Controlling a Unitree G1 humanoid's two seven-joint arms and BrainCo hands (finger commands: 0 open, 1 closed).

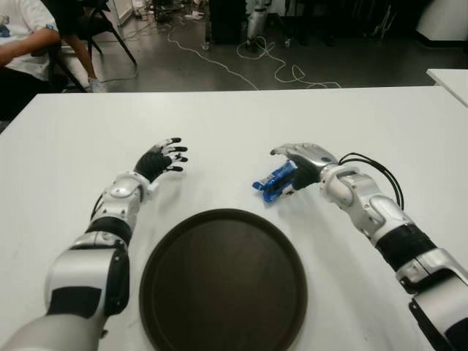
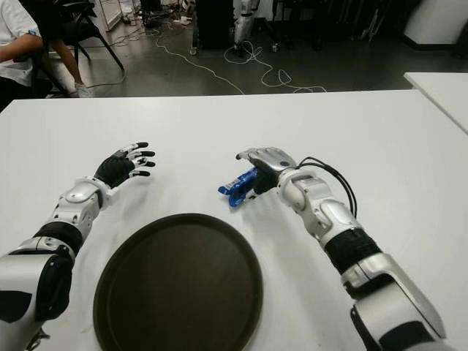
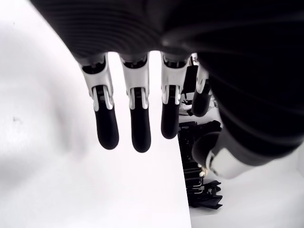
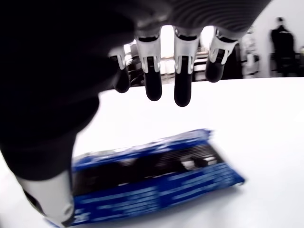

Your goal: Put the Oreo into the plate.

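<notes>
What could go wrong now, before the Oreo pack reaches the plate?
The right hand is over the Oreo pack with its fingers still open, so it has no grip yet. Closing could push the slippery wrapper along the table or pinch only one end. The pack must also clear the raised rim of the plate.

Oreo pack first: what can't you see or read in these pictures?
- Oreo pack: its print is blurred in the right wrist view and too small in the eye views.
- Oreo pack's far end: the right hand covers it in the eye views; whether the fingers touch it is unclear.
- Plate: its near rim is cut off by the left eye view's edge.
- Person: cut off by the eye views' corner.
- Left hand: open, holding nothing.
</notes>
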